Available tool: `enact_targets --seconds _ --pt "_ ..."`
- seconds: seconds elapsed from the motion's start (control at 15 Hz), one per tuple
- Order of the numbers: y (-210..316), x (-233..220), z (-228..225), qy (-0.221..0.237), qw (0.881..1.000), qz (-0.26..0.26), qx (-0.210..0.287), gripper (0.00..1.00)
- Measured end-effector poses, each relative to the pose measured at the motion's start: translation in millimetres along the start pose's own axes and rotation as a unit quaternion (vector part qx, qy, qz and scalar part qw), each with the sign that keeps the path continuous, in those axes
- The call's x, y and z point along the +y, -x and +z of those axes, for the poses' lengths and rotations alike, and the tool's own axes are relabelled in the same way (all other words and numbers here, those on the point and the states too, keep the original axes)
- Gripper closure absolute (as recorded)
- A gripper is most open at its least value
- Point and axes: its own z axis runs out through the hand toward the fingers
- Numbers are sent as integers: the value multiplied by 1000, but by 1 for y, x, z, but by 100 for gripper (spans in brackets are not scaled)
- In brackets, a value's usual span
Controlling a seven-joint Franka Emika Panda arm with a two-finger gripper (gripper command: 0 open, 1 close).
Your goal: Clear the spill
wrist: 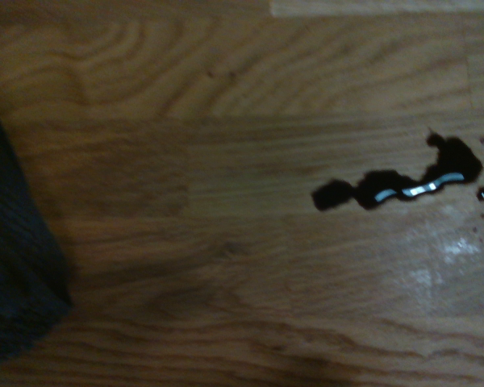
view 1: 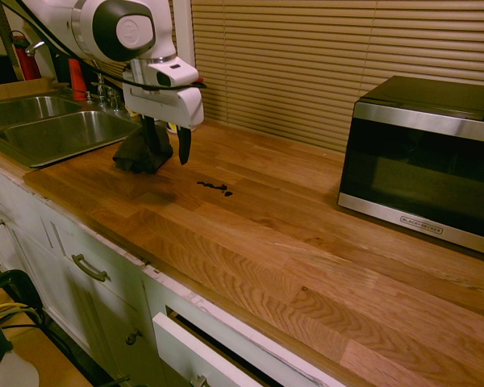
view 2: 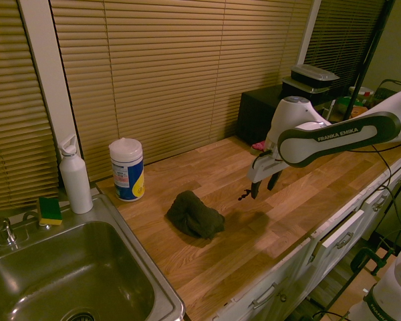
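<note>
- The hand [view 1: 166,147] hangs above the counter [view 1: 306,242], pointing straight down, its two dark fingers [view 1: 184,145] spread apart and empty; nothing is between them.
- In the second exterior view the hand [view 2: 263,186] sits between the cloth and the dark appliance at the far end, clear of the wood, with its shadow on the boards below.
- The spill [view 1: 215,188] is a thin, uneven black streak with a few blobs, lying on the bare wood near the hand, on the microwave side of it; the fingers do not touch it.
- In the second exterior view the spill [view 2: 244,195] shows as small dark marks just beside the fingertips' line of sight.
- The wrist view shows the spill [wrist: 395,187] close up: joined black blobs with a bright glint along them and a few tiny droplets at one end.
- A bunched dark cloth [view 2: 194,215] lies on the counter on the sink side of the hand, apart from the spill; its edge [wrist: 16,266] shows in the wrist view.
- Past the cloth, a steel sink [view 2: 67,281] is set into the counter.
- By the sink stand a tub of wipes [view 2: 127,169], a white bottle [view 2: 75,176] and a yellow-green sponge [view 2: 50,210].
- A black and steel microwave [view 1: 423,161] stands at the other end, well apart from the spill.
- Closed blinds [view 1: 306,56] cover the wall behind.
</note>
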Motion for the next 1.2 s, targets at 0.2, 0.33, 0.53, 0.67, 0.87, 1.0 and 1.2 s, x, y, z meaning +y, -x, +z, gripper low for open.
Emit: enact_targets --seconds 0.2,0.33,0.53,0.67,0.87,1.0,1.2 --pt "19 -42 -8 -11 1000 -19 4 0" --pt "35 -73 -5 -17 999 -32 1 0" --pt "51 -113 -3 -25 998 -52 0 0" --pt "64 -131 4 -26 998 -64 0 0" --pt "88 -149 18 -29 996 -80 6 0" --pt "99 -156 22 -28 996 -88 13 0" --pt "104 -170 33 -20 996 -90 21 100"
